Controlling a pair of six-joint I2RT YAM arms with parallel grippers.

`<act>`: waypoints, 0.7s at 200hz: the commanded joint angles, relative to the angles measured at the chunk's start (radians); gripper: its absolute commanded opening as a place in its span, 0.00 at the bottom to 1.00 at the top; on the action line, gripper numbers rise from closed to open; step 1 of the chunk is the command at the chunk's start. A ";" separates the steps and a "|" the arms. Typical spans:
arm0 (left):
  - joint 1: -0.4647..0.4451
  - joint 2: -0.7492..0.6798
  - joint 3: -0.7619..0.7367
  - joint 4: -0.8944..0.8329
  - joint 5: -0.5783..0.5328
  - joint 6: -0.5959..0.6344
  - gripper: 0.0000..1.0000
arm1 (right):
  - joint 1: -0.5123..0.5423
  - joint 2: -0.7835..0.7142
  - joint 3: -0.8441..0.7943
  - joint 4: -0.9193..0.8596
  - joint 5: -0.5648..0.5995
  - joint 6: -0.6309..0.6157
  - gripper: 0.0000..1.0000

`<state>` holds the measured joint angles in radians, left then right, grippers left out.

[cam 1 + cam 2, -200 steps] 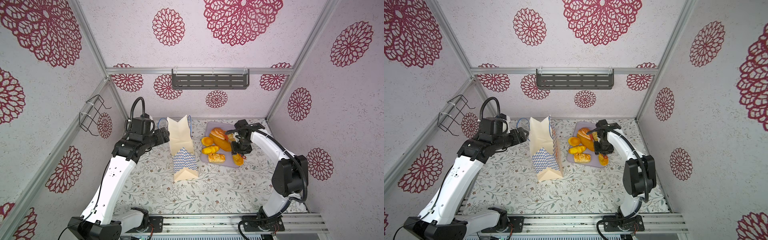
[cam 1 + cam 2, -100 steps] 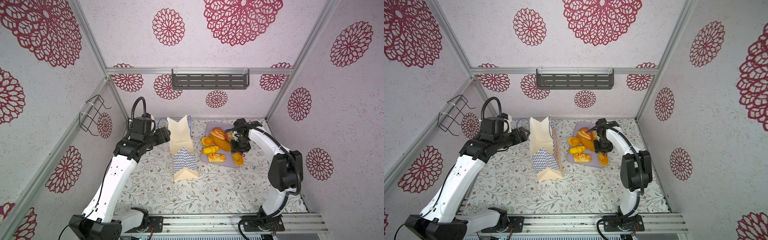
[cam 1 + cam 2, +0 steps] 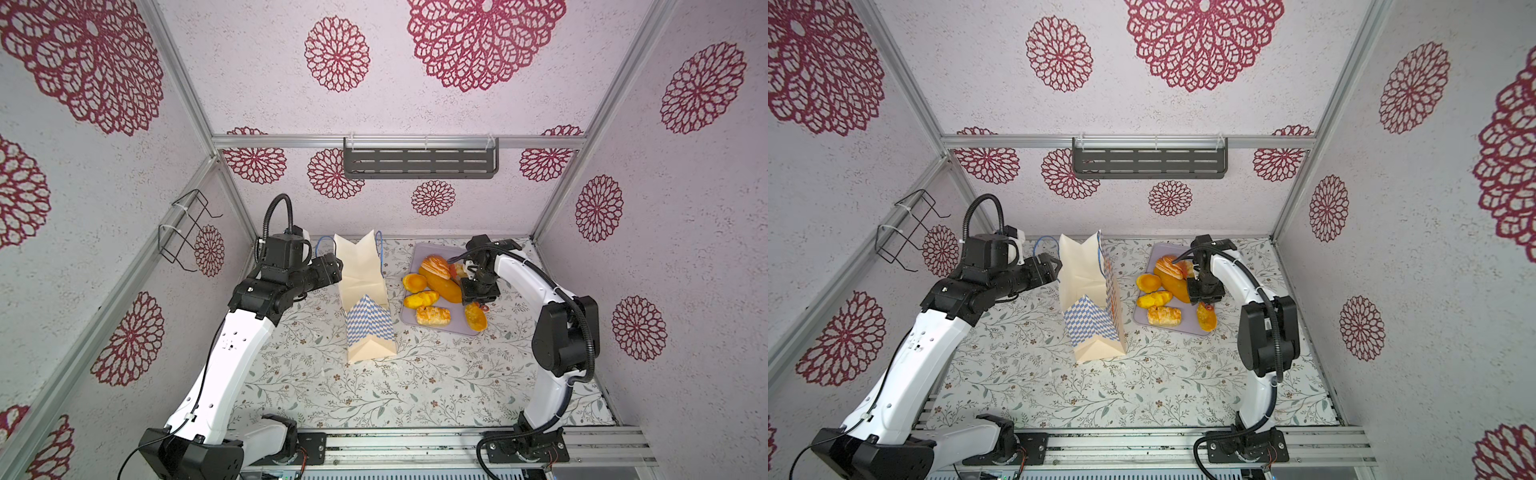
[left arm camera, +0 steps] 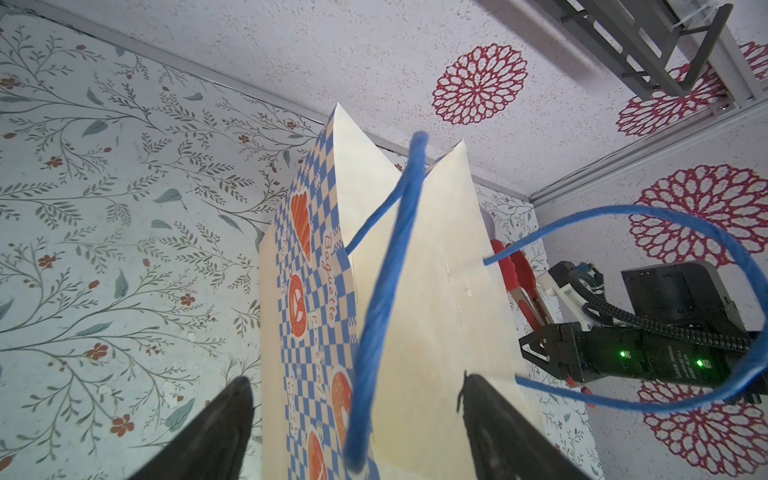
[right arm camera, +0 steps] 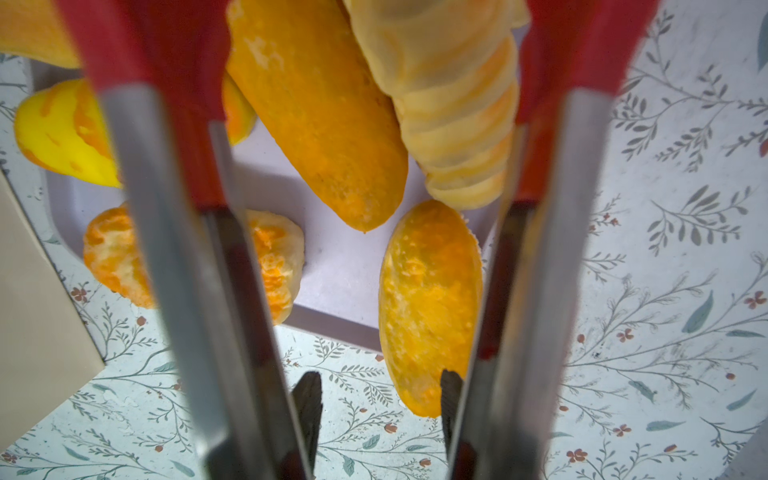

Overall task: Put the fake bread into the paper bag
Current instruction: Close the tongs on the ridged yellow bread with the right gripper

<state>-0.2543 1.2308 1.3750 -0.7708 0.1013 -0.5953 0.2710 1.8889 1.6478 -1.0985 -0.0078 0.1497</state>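
1. We see the paper bag (image 3: 363,276) standing upright on the floral table cover (image 3: 415,382), between the two arms. The lilac tray (image 3: 457,326) lies just beside it, on the right arm's side.
2. The fake bread (image 3: 442,286) sits bunched on that tray. An oval loaf (image 5: 428,299) overhangs the tray's rim onto the cover.
3. The left gripper (image 4: 355,399) is spread wide at the bag's upper edge and holds nothing. A blue cord handle (image 4: 388,291) crosses between its fingers, and a second loop (image 4: 536,239) hangs on the side towards the other arm.
4. The right gripper (image 3: 476,287) carries tongs (image 5: 178,199), whose arms stand apart over the tray. A pale ridged pastry (image 5: 457,104) lies between the red tips and touches one; we cannot tell whether it is pinched. A long orange loaf (image 5: 316,108) crowds in right beside it.
5. A dark slotted shelf (image 3: 419,162) and a wire rack (image 3: 178,232) hang on the walls, well apart from both arms.
6. The bag is creased cream paper with a blue-and-white chequer and orange bread motifs, and its narrow side is folded into a V. The loaves are glossy yellow to orange, some mottled. The tongs have dull metal arms and matte red tips.
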 commanded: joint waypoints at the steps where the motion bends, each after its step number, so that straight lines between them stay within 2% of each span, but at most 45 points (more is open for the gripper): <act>1: 0.007 0.003 -0.008 0.024 0.011 -0.001 0.82 | -0.005 -0.007 0.032 -0.015 -0.013 -0.010 0.52; 43: 0.007 0.003 -0.017 0.036 0.013 -0.003 0.82 | -0.004 0.003 0.024 -0.005 -0.013 -0.009 0.50; 140: 0.006 -0.007 -0.023 0.070 0.024 -0.027 0.80 | -0.003 -0.109 -0.008 0.068 -0.053 0.019 0.19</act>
<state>-0.2543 1.2308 1.3590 -0.7383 0.1200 -0.6083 0.2676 1.8774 1.6299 -1.0637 -0.0319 0.1574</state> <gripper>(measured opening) 0.807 0.255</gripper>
